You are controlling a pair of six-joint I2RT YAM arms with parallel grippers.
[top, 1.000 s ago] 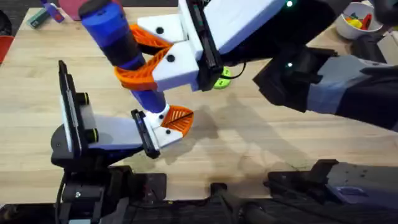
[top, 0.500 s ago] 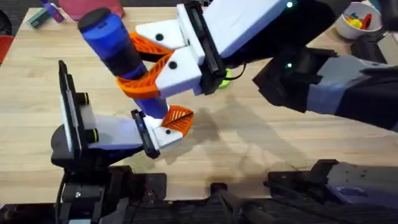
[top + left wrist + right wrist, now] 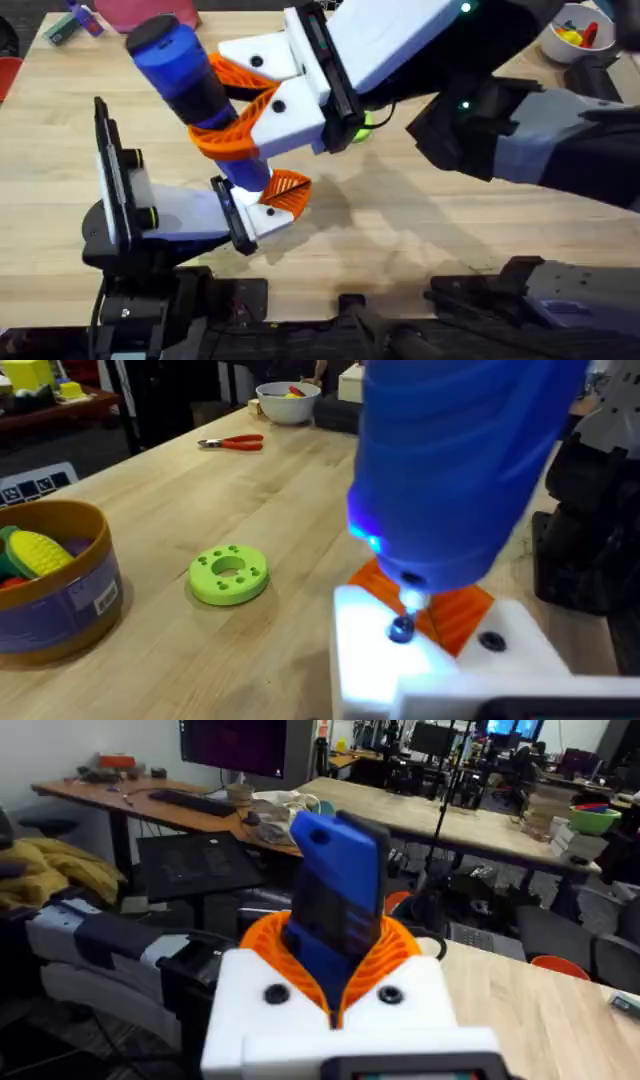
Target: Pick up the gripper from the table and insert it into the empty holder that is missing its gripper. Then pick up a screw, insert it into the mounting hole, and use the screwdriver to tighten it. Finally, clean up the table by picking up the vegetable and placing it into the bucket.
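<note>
My right gripper (image 3: 218, 100) reaches across the table and is shut on the blue screwdriver (image 3: 190, 75), its orange pads clamping the barrel (image 3: 338, 915). The screwdriver stands steeply tilted. Its tip rests on a dark screw (image 3: 401, 628) in the white holder (image 3: 420, 665), and a blue light glows by the tip. The orange gripper (image 3: 458, 610) sits seated in that holder, at the end of my left gripper (image 3: 268, 203). The bucket (image 3: 50, 600) stands farther off with a yellow ribbed toy inside. The vegetable is hidden.
A lime-green disc (image 3: 228, 573) lies between the bucket and the holder, peeking out under the right arm (image 3: 360, 124). Red-handled pliers (image 3: 232, 443) and a white bowl (image 3: 288, 402) sit near the far right corner. The right arm covers the table's middle.
The right gripper and screwdriver shifted slightly, the screwdriver's top moving a little toward me. Over the last half second nothing visibly moves. The left arm holds still.
</note>
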